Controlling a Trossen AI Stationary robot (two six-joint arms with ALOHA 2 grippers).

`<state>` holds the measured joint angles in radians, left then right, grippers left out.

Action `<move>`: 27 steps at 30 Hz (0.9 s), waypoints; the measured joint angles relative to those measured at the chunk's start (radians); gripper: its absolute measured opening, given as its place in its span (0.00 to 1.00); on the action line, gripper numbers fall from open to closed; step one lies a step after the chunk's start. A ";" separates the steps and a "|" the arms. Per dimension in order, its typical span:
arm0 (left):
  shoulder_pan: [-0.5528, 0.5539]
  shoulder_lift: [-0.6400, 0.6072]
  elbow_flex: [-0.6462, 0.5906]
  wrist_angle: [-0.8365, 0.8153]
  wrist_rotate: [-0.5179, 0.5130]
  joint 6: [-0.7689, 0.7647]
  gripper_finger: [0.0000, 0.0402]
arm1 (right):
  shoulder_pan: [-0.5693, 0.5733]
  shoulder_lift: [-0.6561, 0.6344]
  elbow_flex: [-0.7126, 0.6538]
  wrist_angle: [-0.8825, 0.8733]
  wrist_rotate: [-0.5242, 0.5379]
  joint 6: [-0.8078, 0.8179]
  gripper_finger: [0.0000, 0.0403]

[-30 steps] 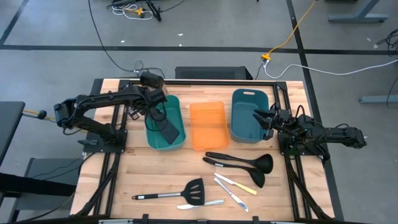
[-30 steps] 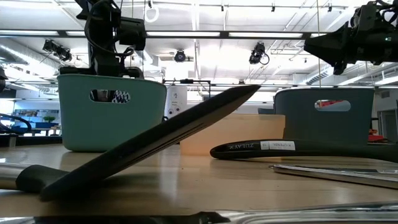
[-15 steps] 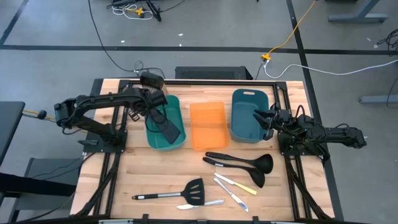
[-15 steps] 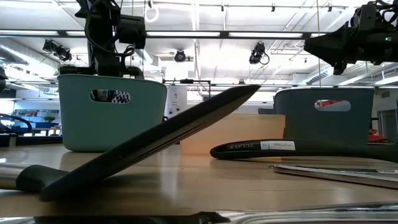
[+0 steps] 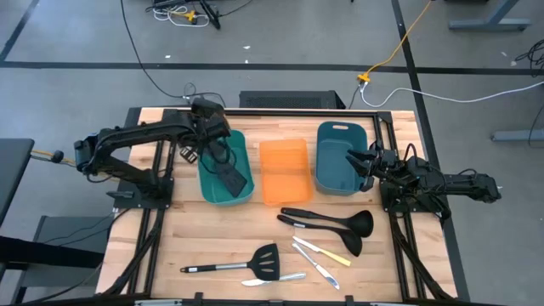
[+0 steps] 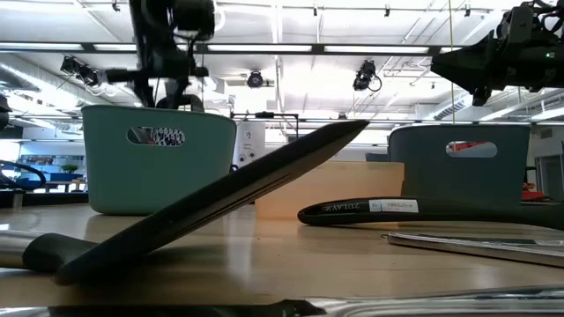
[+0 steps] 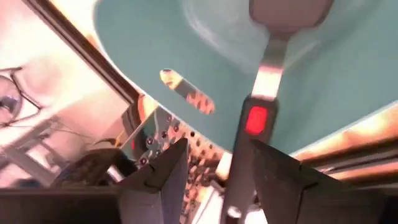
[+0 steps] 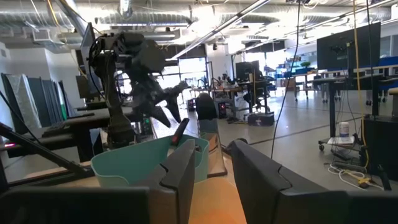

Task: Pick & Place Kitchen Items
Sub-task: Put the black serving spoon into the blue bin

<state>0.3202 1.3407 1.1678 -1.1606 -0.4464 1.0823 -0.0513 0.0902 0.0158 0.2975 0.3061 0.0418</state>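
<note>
In the teal bin (image 5: 225, 170): spatula (image 5: 228, 177), head down, handle leaning up.
Left gripper (image 5: 204, 146): above that bin's back end, fingers spread, empty.
Right gripper (image 5: 357, 161): over the blue bin (image 5: 338, 157), jaws apart, idle.
Toward the table's front from the teal bin: ladles (image 5: 327, 223), knives (image 5: 316, 255), second spatula (image 5: 234, 264).

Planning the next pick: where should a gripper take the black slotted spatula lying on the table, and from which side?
Grip the slotted spatula at mid-handle, coming straight down from above. It lies flat, handle pointing toward the left arm's side, with bare table around it; the head sits close to a silver knife, so avoid that end.
</note>
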 joint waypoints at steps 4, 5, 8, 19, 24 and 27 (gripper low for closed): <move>-0.034 -0.024 0.149 -0.048 0.215 -0.205 0.34 | 0.000 0.000 0.000 0.000 0.000 0.000 0.29; -0.043 -0.036 0.188 -0.051 0.254 -0.258 0.30 | 0.000 0.000 0.000 0.000 0.000 -0.001 0.29; -0.075 -0.077 0.288 -0.049 0.334 -0.379 0.15 | 0.000 0.000 0.000 0.000 0.000 -0.002 0.29; -0.239 -0.310 0.329 0.081 0.415 -0.821 0.01 | 0.000 0.000 0.000 0.000 0.000 -0.005 0.29; -0.327 -0.480 0.104 0.372 0.405 -0.985 0.01 | 0.000 0.000 0.000 0.000 0.000 -0.005 0.29; -0.374 -0.589 -0.072 0.565 0.397 -1.019 0.01 | 0.000 0.000 0.000 0.000 0.000 -0.004 0.29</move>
<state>-0.0536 0.7513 1.0956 -0.5959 -0.0499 0.0638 -0.0513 0.0902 0.0158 0.2977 0.3061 0.0376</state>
